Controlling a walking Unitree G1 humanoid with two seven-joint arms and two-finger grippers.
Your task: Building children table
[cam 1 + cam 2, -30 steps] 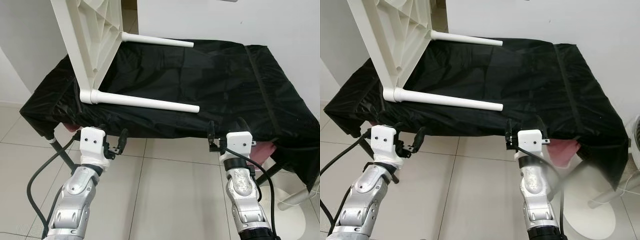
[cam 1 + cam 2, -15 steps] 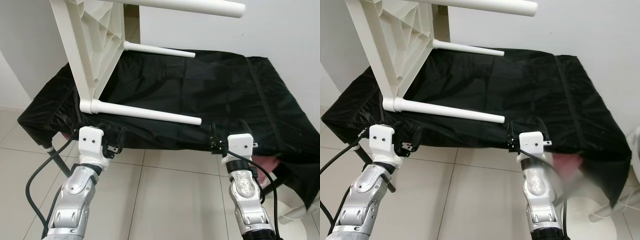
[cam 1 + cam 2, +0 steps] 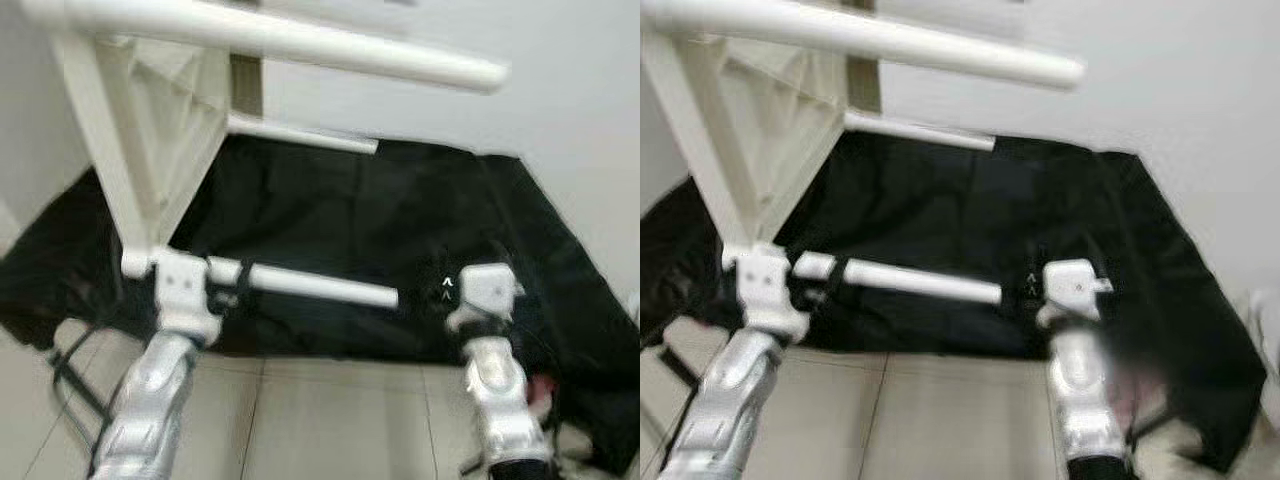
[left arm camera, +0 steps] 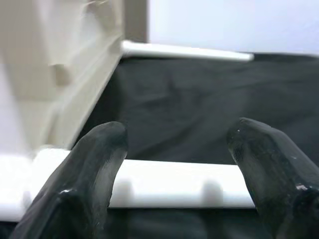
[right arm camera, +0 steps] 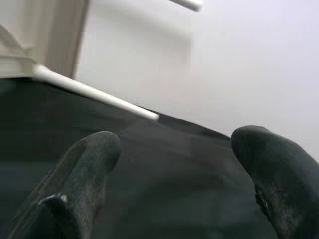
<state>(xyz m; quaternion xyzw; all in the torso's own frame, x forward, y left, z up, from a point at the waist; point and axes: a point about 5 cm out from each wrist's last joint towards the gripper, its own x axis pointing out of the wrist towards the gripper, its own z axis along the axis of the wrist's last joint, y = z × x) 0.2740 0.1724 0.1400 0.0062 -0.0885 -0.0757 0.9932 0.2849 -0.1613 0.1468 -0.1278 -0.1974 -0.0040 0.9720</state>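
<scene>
A white children's table [image 3: 150, 130] stands on its side on a surface covered in black cloth [image 3: 400, 220], its legs pointing right. The near lower leg [image 3: 320, 287] lies level just above the cloth's front edge. My left gripper [image 3: 228, 285] is open at that leg's base end; in the left wrist view the leg [image 4: 174, 184] runs across just beyond the spread fingers [image 4: 94, 169]. My right gripper [image 3: 470, 272] is open over the cloth, to the right of the leg's free end. An upper leg [image 3: 300, 45] juts out overhead. The picture is blurred.
A white wall [image 3: 560, 80] rises behind the cloth-covered surface. Pale floor tiles [image 3: 330, 420] lie under my arms. The far lower leg [image 3: 300, 135] rests on the back of the cloth. The cloth hangs down over the front and right edges.
The view has shifted up and closer and blurred. Both grippers moved forward from the cloth's front edge to over the cloth; the left one now sits at the near leg.
</scene>
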